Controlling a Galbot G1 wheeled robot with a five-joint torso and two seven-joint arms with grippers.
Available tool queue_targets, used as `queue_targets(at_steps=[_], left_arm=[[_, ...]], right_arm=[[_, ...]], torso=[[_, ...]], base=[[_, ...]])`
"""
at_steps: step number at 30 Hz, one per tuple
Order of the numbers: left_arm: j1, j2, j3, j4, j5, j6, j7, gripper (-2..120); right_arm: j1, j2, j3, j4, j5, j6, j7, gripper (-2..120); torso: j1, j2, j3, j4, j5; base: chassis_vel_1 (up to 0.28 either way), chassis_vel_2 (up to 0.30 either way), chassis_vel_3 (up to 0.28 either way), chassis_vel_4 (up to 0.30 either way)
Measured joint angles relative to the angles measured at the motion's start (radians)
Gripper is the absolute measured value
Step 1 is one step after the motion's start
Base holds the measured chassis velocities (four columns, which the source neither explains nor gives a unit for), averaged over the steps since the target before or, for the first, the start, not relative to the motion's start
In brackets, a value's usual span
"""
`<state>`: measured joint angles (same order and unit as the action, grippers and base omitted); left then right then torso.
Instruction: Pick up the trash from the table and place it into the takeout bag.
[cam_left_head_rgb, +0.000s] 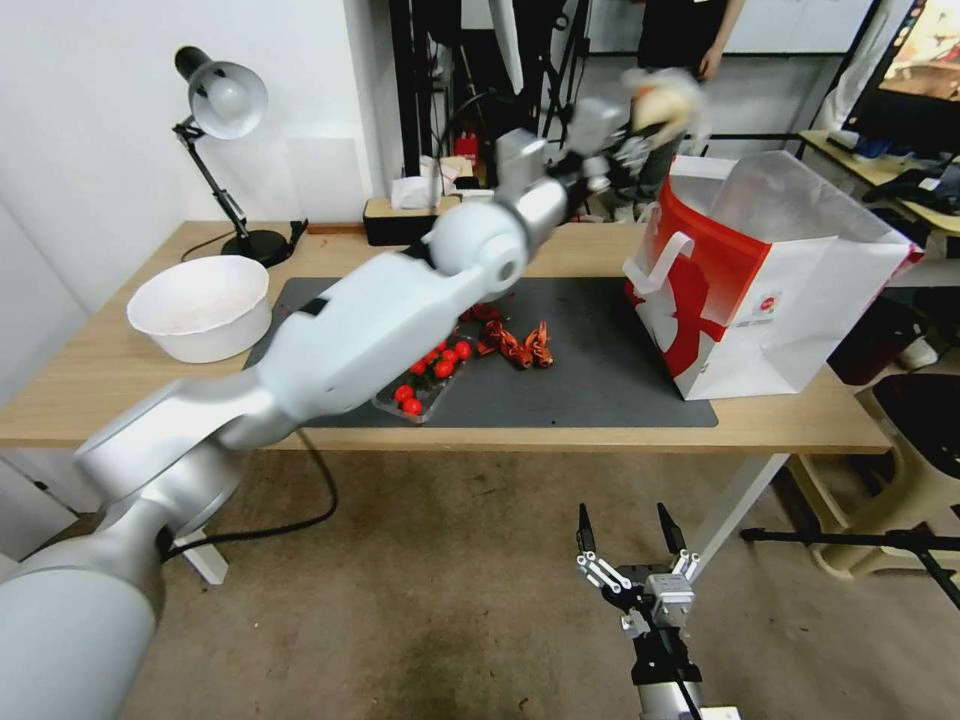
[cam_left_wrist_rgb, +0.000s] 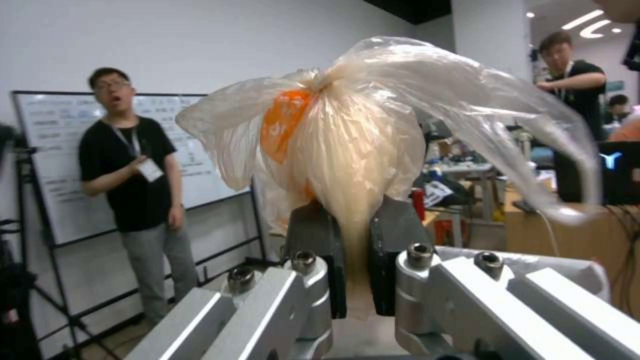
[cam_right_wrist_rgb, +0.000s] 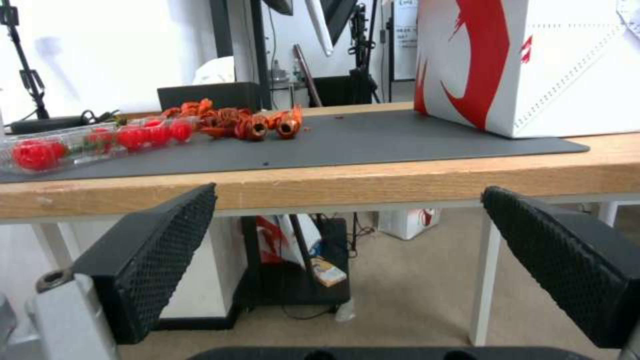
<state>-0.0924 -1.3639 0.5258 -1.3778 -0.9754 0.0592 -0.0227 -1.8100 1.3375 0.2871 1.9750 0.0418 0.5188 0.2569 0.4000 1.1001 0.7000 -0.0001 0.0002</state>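
Note:
My left gripper (cam_left_head_rgb: 628, 135) is raised high behind the table (cam_left_head_rgb: 120, 380), just left of the open top of the takeout bag (cam_left_head_rgb: 770, 290). It is shut on a piece of trash, a pale round item in knotted clear wrap (cam_left_head_rgb: 668, 100). In the left wrist view the wrap (cam_left_wrist_rgb: 353, 135) is pinched between the two dark pads (cam_left_wrist_rgb: 393, 250) of the left gripper (cam_left_wrist_rgb: 357, 265). The white and red bag stands upright on the right end of the dark mat (cam_left_head_rgb: 610, 370). My right gripper (cam_left_head_rgb: 628, 540) is open in front of the table, at about the height of its top, holding nothing.
A pale bowl (cam_left_head_rgb: 200, 305) sits at the table's left. A clear tray of red tomatoes (cam_left_head_rgb: 428, 378) and red crayfish shells (cam_left_head_rgb: 518, 346) lie mid-mat. A desk lamp (cam_left_head_rgb: 225, 100) stands at the back left. A chair (cam_left_head_rgb: 925, 430) is at the right.

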Motion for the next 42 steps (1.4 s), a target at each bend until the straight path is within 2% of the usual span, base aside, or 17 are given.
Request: queue_targets(at_steps=[3,4,7,16,19,21,23,24,26,28,30,32,34,35,39,42], left_arm=[[-0.037,-0.07,0.038,0.068,0.003,0.0,0.01,6],[-0.037,-0.07,0.038,0.068,0.003,0.0,0.01,6],[-0.065,-0.131,0.077,0.143,0.03,0.0,0.02,6],[-0.08,-0.184,0.131,0.186,0.063,0.016,0.026,8],[-0.082,-0.194,0.152,0.186,0.074,0.028,0.023,23],[-0.082,-0.195,0.154,0.186,0.075,0.029,0.022,25],[-0.081,-0.199,0.159,0.186,0.077,0.031,0.019,37],[-0.081,-0.199,0.159,0.186,0.077,0.031,0.019,37],[-0.073,-0.198,0.161,0.19,0.089,0.032,0.009,47],[-0.07,-0.194,0.161,0.19,0.094,0.032,0.008,49],[-0.057,-0.166,0.161,0.188,0.112,0.032,0.004,62],[-0.056,-0.16,0.161,0.186,0.115,0.032,0.004,64],[-0.048,-0.139,0.161,0.18,0.123,0.029,0.003,75],[-0.048,-0.139,0.161,0.18,0.123,0.029,0.003,75],[-0.038,-0.123,0.153,0.173,0.125,0.025,-0.006,95],[-0.028,-0.11,0.142,0.159,0.125,0.025,-0.02,99]], right_arm=[[-0.004,0.0,0.001,0.001,0.0,0.002,0.003,100],[-0.004,0.0,0.001,0.001,0.0,0.002,0.003,100],[-0.012,-0.001,0.002,0.005,-0.003,0.008,0.005,100],[-0.037,-0.002,0.001,0.006,-0.013,0.033,0.007,100],[-0.047,-0.007,0.001,0.009,-0.017,0.041,0.007,100],[-0.047,-0.008,0.001,0.009,-0.017,0.041,0.007,100],[-0.047,-0.008,-0.001,0.01,-0.018,0.041,0.007,100],[-0.047,-0.008,-0.001,0.01,-0.018,0.041,0.007,100],[-0.044,-0.007,-0.006,0.012,-0.018,0.041,0.007,100],[-0.043,-0.007,-0.008,0.012,-0.019,0.041,0.007,100],[-0.037,-0.008,-0.013,0.009,-0.019,0.039,0.007,100],[-0.035,-0.008,-0.013,0.007,-0.019,0.039,0.007,100],[-0.026,-0.007,-0.018,0.0,-0.019,0.035,0.006,100],[-0.026,-0.007,-0.018,0.0,-0.019,0.035,0.006,100],[-0.015,-0.008,-0.024,-0.003,-0.019,0.024,0.005,100],[-0.013,-0.01,-0.025,-0.003,-0.019,0.022,0.005,100]], torso=[[0.0,0.0,0.0,0.0003,0.0001],[0.0,0.0,0.0,0.0003,0.0001],[0.0,0.0,0.0,0.0,0.0001],[0.0,0.0,0.0,0.0,0.0],[0.0,0.0,0.0,0.0002,-0.0001],[0.0,0.0,0.0,0.0002,-0.0002],[0.0,0.0,0.0,0.0002,-0.0002],[0.0,0.0,0.0,0.0002,-0.0002],[0.0,0.0,0.0,0.0001,-0.0002],[0.0,0.0,0.0,0.0001,-0.0002],[0.0,0.0,0.0,0.0002,-0.0003],[0.0,0.0,0.0,0.0002,-0.0003],[0.0,0.0,0.0,0.0003,-0.0004],[0.0,0.0,0.0,0.0003,-0.0004],[0.0,0.0,0.0,0.0,-0.0004],[0.0,0.0,0.0,-0.0001,-0.0003]], base=[[0.0,0.0,0.0,0.0],[0.0,0.0,0.0,0.0],[0.0,0.0,0.0,0.0],[0.0,0.0,0.0,0.0],[0.0,0.0,0.0,0.0],[0.0,0.0,0.0,0.0],[0.0,0.0,0.0,0.0],[0.0,0.0,0.0,0.0],[0.0,0.0,0.0,0.0],[0.0,0.0,0.0,0.0],[0.0,0.0,0.0,0.0],[0.0,0.0,0.0,0.0],[0.0,0.0,0.0,0.0],[0.0,0.0,0.0,0.0],[0.0,0.0,0.0,0.0],[0.0,0.0,0.0,0.0]])
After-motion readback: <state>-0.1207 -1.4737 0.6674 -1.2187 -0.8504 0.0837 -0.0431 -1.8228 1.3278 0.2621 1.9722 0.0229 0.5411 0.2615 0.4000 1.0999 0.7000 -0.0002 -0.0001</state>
